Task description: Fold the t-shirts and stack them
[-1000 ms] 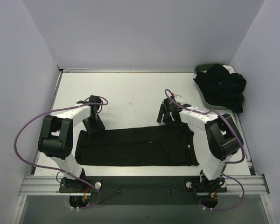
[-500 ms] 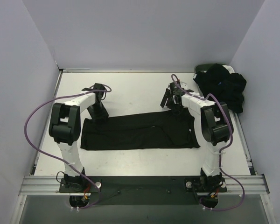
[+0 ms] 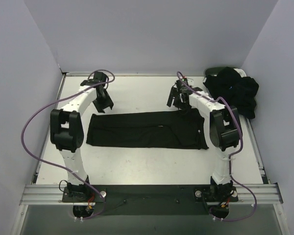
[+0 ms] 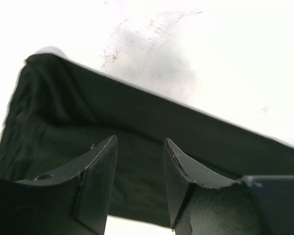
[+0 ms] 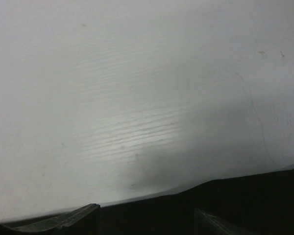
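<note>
**Black tee laid out as a long band, both tools apart over its far edge**

Tabletop [image 3: 137,93]: white, and most of the middle is given to one garment, so both arms can reach it.

Black t-shirt [image 3: 142,129]: lies flat across the centre as a long, narrow band running left to right. That shape suggests the lengthwise fold is done and the short crosswise folds are not. The right end looks a bit wider and less even than the left. It is well apart from the rest of the laundry, probably to keep the work area separate.

Heap of shirts [image 3: 235,90]: dark, crumpled and unfolded, in the far right corner. It spills over the basket [image 3: 211,73], of which only a bit of rim shows. I read it as the waiting supply. No folded stack is visible anywhere.

Left tool [image 4: 140,147]: over the band's far left corner, fingers apart. Cloth shows through the gap and nothing is pinched.

Right tool [image 5: 144,213]: at the far edge near the right end, fingers spread wide. The cloth edge runs just below the tips and bare tabletop lies beyond. No grip is visible.

With one tool at each end of the same edge, this looks like a matched two-arm setup, so the band stays square when it is handled.
</note>
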Controlling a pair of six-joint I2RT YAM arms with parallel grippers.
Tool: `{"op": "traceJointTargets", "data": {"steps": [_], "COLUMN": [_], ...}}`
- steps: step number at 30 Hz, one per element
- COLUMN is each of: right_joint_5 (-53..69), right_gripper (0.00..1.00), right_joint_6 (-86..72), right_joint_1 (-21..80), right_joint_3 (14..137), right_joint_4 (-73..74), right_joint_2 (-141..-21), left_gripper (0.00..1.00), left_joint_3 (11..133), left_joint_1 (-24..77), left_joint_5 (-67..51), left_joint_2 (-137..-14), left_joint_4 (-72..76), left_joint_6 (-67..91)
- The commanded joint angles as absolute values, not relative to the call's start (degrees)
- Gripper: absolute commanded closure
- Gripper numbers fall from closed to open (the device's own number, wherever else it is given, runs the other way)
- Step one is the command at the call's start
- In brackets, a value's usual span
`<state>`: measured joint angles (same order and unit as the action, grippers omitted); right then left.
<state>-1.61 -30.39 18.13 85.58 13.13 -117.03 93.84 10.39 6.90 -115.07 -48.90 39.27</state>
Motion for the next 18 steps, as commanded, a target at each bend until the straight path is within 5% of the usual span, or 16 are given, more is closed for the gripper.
{"op": "traceJointTargets", "data": {"steps": [1,9,18], "right_joint_5": [-3.6,1.5,0.3], "right_gripper": [0.24,0.23,0.23], "right_joint_6": [-24.4,-23.9,-24.4], "right_joint_1": [25.5,35.8,42.4], "right_joint_3": [89.3,91.1,89.2], "right_joint_4": [17.6,20.1,19.2], "right_joint_2": [-107.8,-107.4,-107.2], "left_gripper": [0.48,0.48,0.48], "left_joint_3": [92.7,80.2,75.2], "left_joint_1": [9.7,7.1,0.8], "left_joint_5": [8.6,10.7,12.1], "left_joint_2": [-100.4,-90.0,-93.2], "left_joint_4": [-51.2,-52.4,-50.4], "left_joint_6": [37.5,36.1,37.3]}}
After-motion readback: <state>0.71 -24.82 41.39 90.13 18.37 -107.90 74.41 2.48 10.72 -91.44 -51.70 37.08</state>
